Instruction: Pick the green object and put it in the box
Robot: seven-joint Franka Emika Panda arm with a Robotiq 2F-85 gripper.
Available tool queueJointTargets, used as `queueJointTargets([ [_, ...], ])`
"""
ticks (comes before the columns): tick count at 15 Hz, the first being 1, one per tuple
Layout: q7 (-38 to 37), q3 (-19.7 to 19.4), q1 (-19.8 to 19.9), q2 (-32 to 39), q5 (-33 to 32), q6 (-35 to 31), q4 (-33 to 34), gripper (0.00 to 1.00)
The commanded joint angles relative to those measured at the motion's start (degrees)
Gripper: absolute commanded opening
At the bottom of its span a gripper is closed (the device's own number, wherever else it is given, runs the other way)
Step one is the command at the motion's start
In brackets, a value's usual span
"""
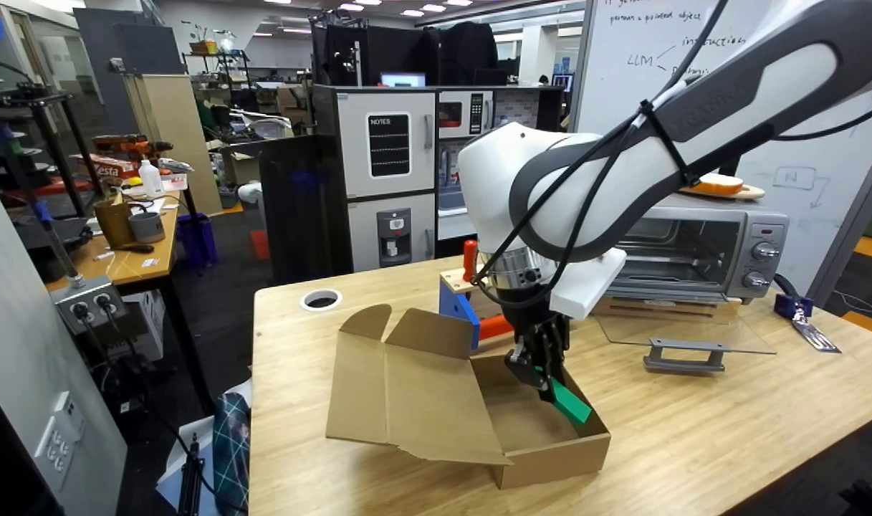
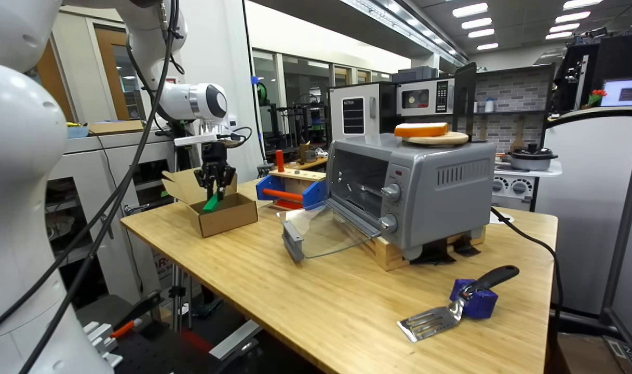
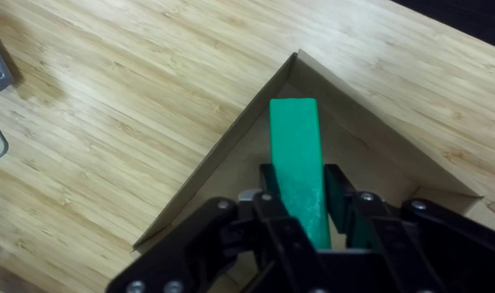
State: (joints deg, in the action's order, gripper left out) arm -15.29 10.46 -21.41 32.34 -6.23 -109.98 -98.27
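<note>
Wrist view: gripper [image 3: 299, 175] is closed to the width of the green block [image 3: 296, 134], gripping its two long sides. Block is smooth, straight-edged, flat-ended; it lies over the interior of the box [image 3: 373, 130], far end pointing toward a corner. Depth below the rim, contact with the floor: cannot tell. Wood-grained surface [image 3: 129, 101] runs past two box walls.

In an exterior view: box stands near the surface edge, well apart from the slotted metal spatula [image 2: 432, 319]. Surface stretches between box and the lowered glass door [image 2: 328, 234] of the grey, side-vented oven [image 2: 443, 192].

In an exterior view: green block tilts downward. Box is plain brown cardboard, creased lid [image 1: 436, 394] folded outward. Blue-sided frame [image 1: 458, 308] just behind. Fridge [image 1: 393, 185] panel reads "NOTES"; whiteboard [image 1: 801, 154] shows "LLM" and "instruction".
</note>
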Motion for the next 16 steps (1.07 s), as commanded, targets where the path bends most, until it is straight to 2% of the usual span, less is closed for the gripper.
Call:
queueJointTargets([
  [1, 1.0, 0.1, -0.7, 1.8, 0.3, 2.7, 2.8, 0.08],
  [16, -0.2, -0.8, -1.5, 4.6, 0.3, 3.7, 2.8, 0.08],
])
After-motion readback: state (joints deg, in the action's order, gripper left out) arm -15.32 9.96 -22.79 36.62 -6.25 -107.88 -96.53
